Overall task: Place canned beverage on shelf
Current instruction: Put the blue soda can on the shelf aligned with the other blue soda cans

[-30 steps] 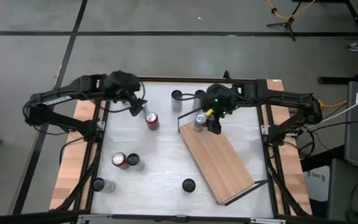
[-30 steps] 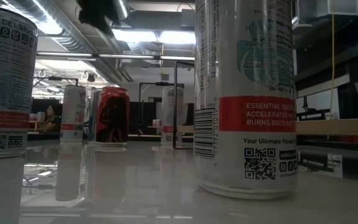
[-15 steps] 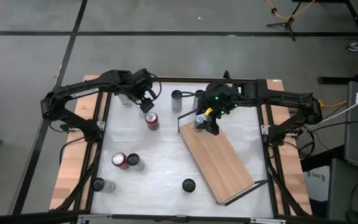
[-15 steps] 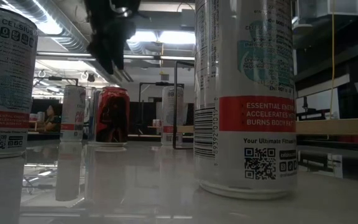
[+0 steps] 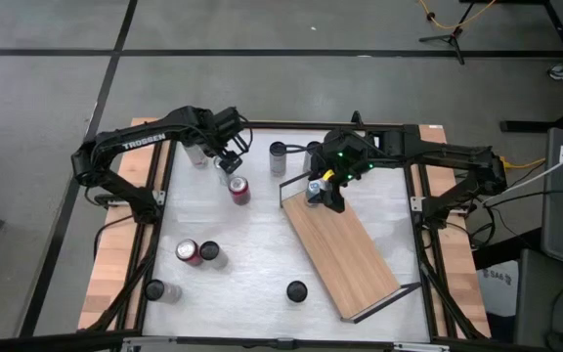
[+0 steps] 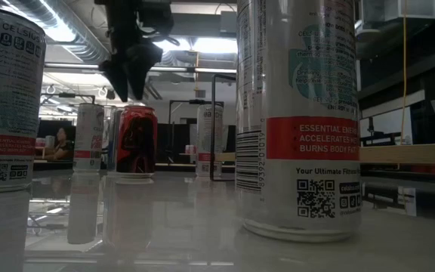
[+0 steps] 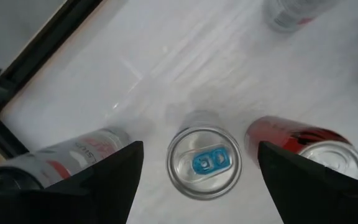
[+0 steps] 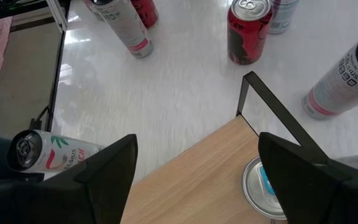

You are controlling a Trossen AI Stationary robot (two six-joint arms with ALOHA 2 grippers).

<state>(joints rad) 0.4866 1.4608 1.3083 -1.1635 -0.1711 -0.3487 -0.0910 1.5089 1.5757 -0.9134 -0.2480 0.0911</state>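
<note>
Lead: Left arm has come down over the last second, and the left gripper [image 5: 229, 159] now hangs over the far cans. The right arm hasn't shifted.

Mate: Where does the shelf [image 5: 345, 249] lie?

Lead: Slanted across the right half of the table [image 5: 262, 244]. The right gripper [image 5: 323, 188] sits over its far end by the black rail [image 8: 278, 121]. Its fingers are spread wide, and one can [image 8: 261, 185] stands on the wood between them. To my eye that can is let go, not clamped.

Mate: So the next can is the left arm's job?

Lead: I'd say so. In the left wrist view its fingers are wide apart, straddling a silver can [image 7: 204, 162] from straight above and not yet touching it.

Mate: How should it be taken?

Lead: Come straight down with the can centred, and close on the upper wall below the rim. The red can [image 5: 239, 190] stands just beside it, and another silver one [image 7: 73, 158] is on the other side, so each finger has to drop into a gap without nudging a neighbour.

Mate: Then?

Lead: Lift clear before swinging over. Set it on bare wood well away from the placed can — and from the right gripper
</note>
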